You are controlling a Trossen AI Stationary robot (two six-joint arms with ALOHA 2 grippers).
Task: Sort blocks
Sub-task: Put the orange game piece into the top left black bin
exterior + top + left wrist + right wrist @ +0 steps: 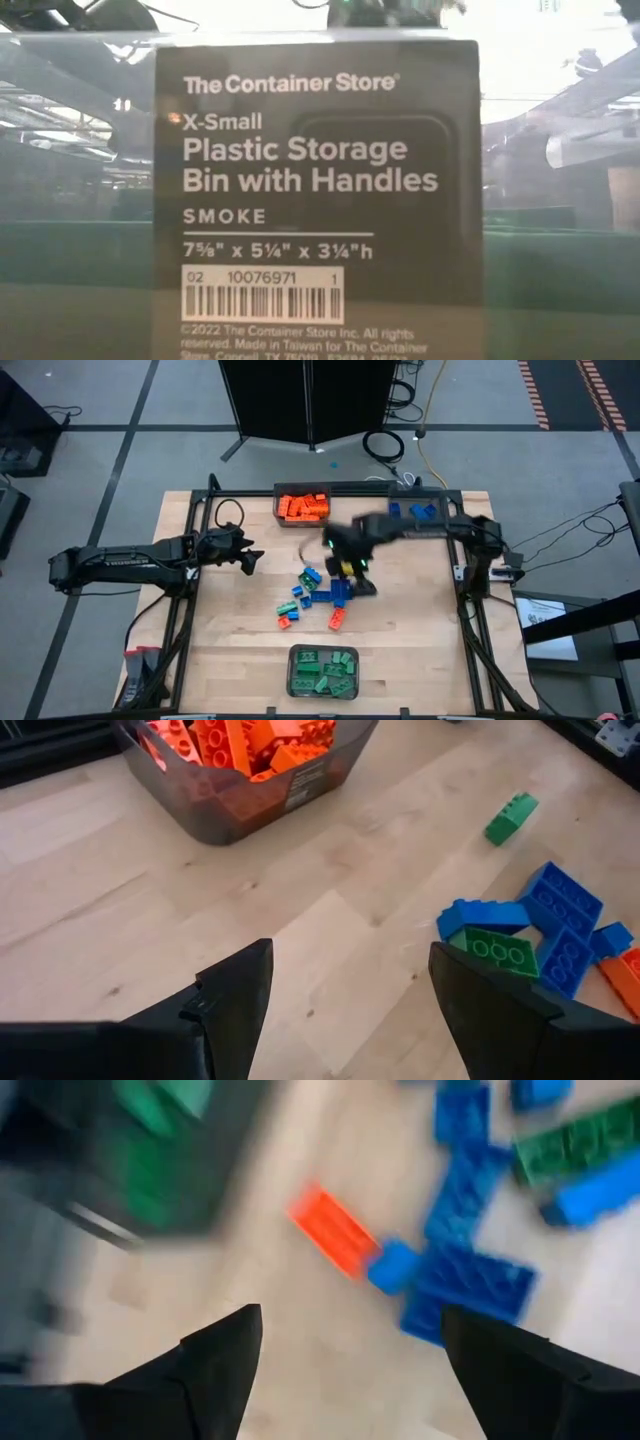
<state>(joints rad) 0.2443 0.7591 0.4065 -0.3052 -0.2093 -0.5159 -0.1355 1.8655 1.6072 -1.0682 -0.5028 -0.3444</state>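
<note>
Orange bin [302,507], green bin [323,671], blue bin [420,512] part-filled. Loose blocks [318,598] remain mid-surface. Right end effector [352,565] released, empty, above pile; left end effector [250,557] released, idle.

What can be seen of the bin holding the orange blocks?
The orange-block bin is a smoke-grey, translucent plastic rectangle with rounded corners, standing upright at the table's far edge, centre. Orange studded blocks fill it in a loose heap up to its rim. A label is stuck on one wall. Neither hand touches it.
</note>
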